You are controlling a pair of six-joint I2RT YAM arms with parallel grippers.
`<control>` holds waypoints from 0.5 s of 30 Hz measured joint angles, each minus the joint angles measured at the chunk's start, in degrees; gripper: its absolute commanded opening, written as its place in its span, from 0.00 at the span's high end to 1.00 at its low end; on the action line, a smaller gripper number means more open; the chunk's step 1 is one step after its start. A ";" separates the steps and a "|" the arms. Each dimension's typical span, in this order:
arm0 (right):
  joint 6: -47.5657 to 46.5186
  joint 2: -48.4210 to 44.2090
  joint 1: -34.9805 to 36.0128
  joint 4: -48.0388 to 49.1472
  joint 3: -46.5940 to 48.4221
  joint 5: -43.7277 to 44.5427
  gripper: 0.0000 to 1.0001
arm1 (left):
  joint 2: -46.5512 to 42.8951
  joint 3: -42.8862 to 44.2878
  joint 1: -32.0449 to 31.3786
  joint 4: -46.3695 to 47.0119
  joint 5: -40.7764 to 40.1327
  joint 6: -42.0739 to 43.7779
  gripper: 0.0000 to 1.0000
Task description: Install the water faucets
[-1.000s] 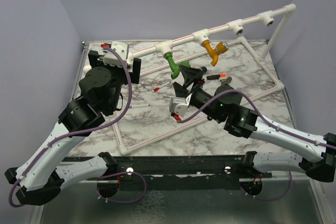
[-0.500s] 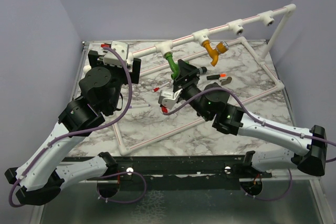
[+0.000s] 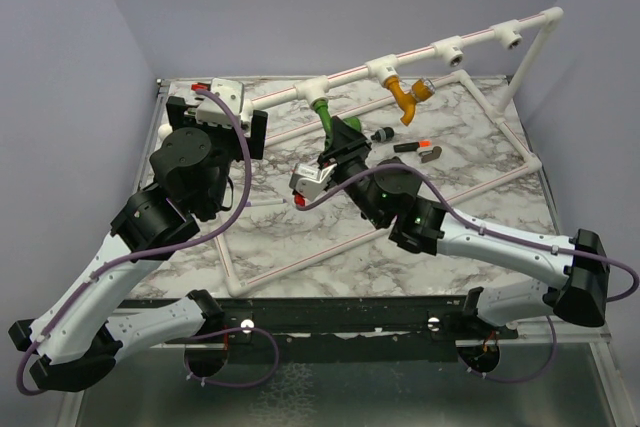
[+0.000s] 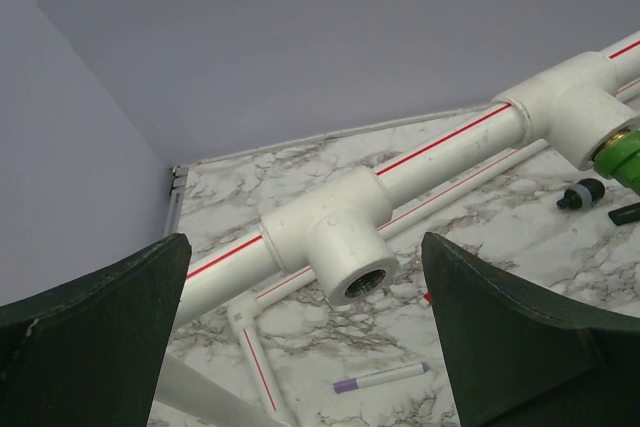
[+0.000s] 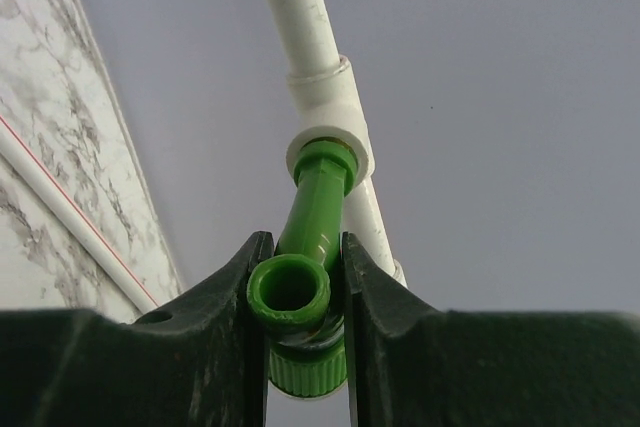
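Open a second ago, the right gripper is now pinching the bright green curved plastic faucet seated in the white red-striped pipe's far T-socket, likely screwing it tight, while the left gripper is gaping empty.

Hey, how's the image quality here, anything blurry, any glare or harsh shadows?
Top external: even light, soft shadows on the marble table, no glare. Left wrist: T-socket sharp, left gripper jaws dark and slightly soft. Right wrist: green faucet crisp with a small highlight, right gripper jaws shut on it, blurred at the bottom edge.
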 measured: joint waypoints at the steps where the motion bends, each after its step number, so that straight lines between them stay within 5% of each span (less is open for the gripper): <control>1: 0.20 0.13 0.00 0.13 0.09 0.37 0.98 | -0.04 0.00 0.00 -0.02 0.00 0.02 0.01; 7: 5.44 0.74 0.39 1.55 0.39 2.80 1.00 | -0.52 0.00 0.00 -0.02 -0.04 0.07 0.01; 15: 24.30 1.33 0.44 2.32 1.97 4.13 1.00 | -0.72 0.00 0.00 -0.02 -0.04 0.15 0.01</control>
